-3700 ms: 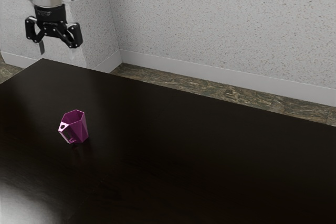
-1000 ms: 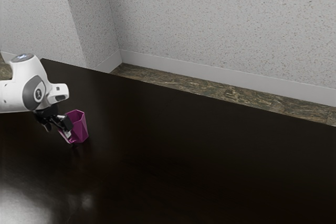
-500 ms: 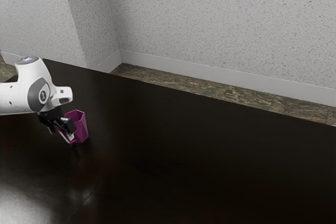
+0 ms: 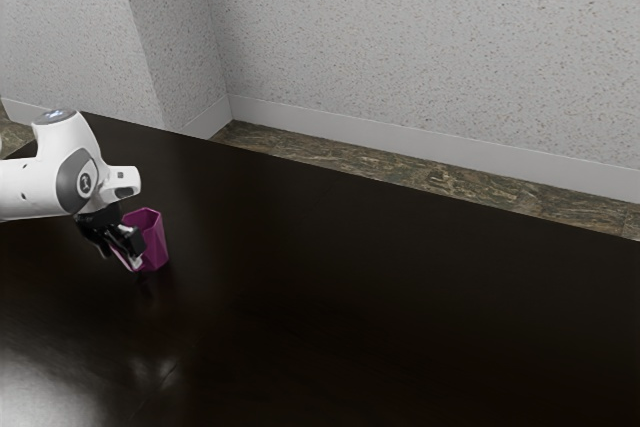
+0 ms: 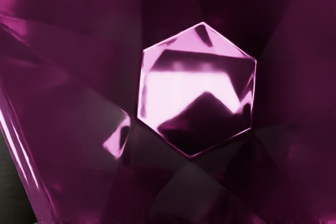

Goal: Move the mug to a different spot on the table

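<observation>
Although the black hand (image 4: 118, 235) sits low at the end of the white arm (image 4: 55, 182), pressed right up against the purple mug (image 4: 150, 239), I cannot tell from either view whether it has closed on the mug or merely rests open at it. In the exterior view the hand is at the middle left of the frame, touching or overlapping the mug's side toward the exterior view's left, the side nearest the arm.

The mug lies just to the exterior view's right of the hand and slightly below it. It stands upright on the dark tabletop (image 4: 350, 277), mouth up, its long axis vertical, tapering toward the base. By my judgement the hand is placed to take the mug by its handle, so the coming move is a short lift and a carry toward the open tabletop at the frame's centre and right.

The wrist view looks straight down into the mug: faceted purple walls and the bright hexagonal floor (image 5: 197, 90), which suggests the wrist camera is over the opening. The exterior view adds the mug's place on the tabletop, well apart from the speckled wall (image 4: 420, 37) and the skirting board (image 4: 430, 142).
</observation>
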Motion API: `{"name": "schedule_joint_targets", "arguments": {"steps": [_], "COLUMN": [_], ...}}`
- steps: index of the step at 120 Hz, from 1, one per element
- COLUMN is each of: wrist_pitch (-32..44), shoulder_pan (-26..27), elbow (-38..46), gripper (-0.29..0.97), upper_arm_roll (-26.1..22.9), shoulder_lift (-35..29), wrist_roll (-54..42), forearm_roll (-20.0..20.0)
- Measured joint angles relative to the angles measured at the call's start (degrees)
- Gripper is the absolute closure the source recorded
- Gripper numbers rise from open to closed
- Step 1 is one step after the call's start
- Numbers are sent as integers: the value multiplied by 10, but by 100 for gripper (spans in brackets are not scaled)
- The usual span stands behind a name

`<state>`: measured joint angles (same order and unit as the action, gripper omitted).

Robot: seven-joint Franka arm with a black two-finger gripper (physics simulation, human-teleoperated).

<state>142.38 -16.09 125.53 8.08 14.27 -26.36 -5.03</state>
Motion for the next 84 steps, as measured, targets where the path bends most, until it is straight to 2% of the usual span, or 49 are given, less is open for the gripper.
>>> {"name": "schedule_joint_targets", "arguments": {"steps": [25,40,65,84], "wrist_pitch": [0,3,29,58], "shoulder_pan": [1,2,7,13], "elbow": [0,0,0,1], "gripper": [41,49,58,65], "upper_arm_roll": [0,0,0,-6], "shoulder_lift": [0,-1,-4,-8], "wrist_roll": [-2,-1,5,8], "forearm_roll": [0,-1,-38,-51]}}
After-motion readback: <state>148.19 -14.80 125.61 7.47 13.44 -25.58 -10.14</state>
